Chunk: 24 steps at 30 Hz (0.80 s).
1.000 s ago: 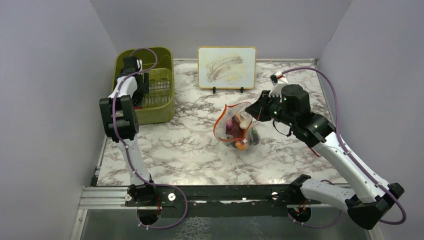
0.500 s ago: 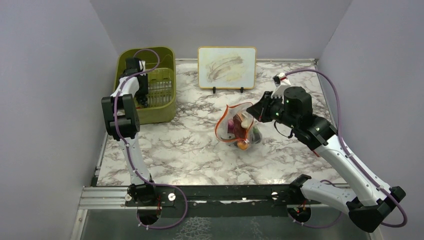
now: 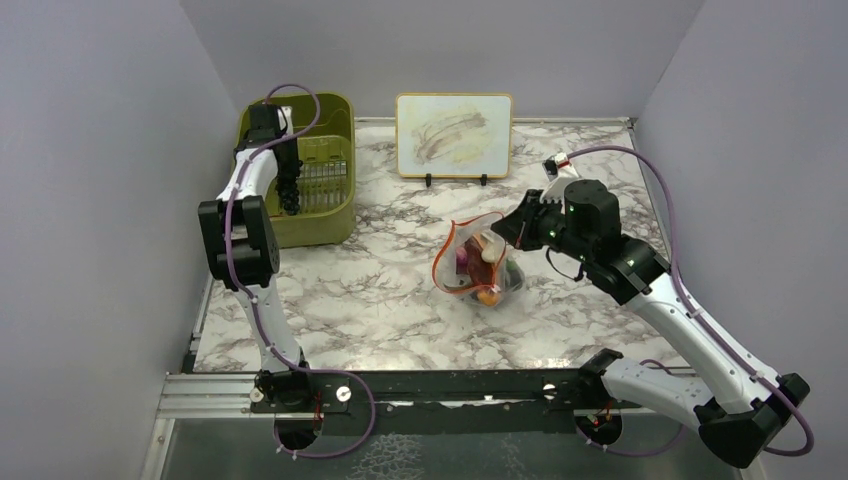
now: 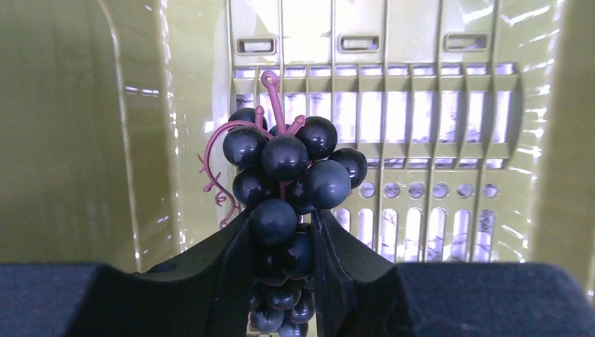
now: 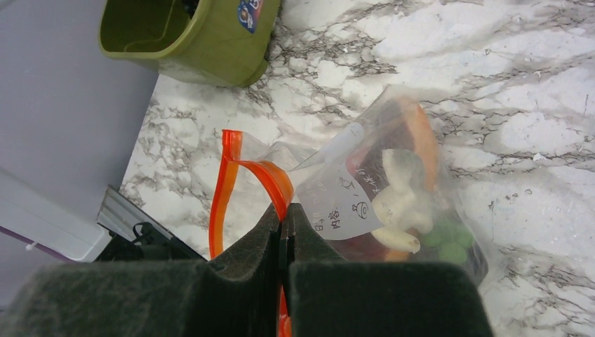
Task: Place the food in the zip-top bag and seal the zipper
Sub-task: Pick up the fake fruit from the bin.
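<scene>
My left gripper [image 3: 287,196] [image 4: 283,242] is shut on the dark purple grapes [image 4: 289,174] [image 3: 289,190] and holds them inside the olive-green bin [image 3: 334,205]. My right gripper [image 3: 507,232] [image 5: 284,226] is shut on the orange-red zipper [image 5: 270,180] of the clear zip-top bag [image 3: 478,258] [image 5: 393,186], which stands open on the marble table with several toy foods inside: orange, pink-purple, pale and green pieces [image 5: 449,235]. The zipper [image 3: 447,250] loops open toward the left.
A framed board [image 3: 454,135] stands at the back of the table. The bin [image 5: 189,31] sits at the far left against the wall. Grey walls close in both sides. A metal rail [image 3: 420,392] runs along the near edge.
My left gripper has risen and moved back inside the bin with the grapes. My right gripper has shifted slightly with the bag's mouth; the bag has leaned a little.
</scene>
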Each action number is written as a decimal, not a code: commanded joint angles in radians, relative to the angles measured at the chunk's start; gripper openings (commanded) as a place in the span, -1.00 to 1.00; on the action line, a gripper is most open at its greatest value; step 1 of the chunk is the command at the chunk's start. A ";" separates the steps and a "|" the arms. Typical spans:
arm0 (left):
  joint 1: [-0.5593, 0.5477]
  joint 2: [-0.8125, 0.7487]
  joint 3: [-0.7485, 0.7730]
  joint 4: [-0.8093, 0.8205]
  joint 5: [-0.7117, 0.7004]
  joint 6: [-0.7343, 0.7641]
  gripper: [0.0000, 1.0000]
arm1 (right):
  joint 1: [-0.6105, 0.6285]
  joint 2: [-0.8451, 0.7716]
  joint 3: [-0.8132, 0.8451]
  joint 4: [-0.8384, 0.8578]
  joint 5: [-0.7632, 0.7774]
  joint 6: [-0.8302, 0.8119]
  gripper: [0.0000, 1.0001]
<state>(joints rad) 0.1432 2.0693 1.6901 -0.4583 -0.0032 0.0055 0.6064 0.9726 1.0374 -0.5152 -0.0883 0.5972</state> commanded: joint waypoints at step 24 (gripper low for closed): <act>-0.005 -0.485 -0.120 0.089 0.102 -0.108 -0.38 | -0.003 0.022 -0.053 0.100 -0.034 0.264 -0.98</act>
<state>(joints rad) 0.1417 1.7233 1.5684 -0.4316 0.0834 -0.0845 0.6064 0.9897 0.9730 -0.4644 -0.1169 0.7826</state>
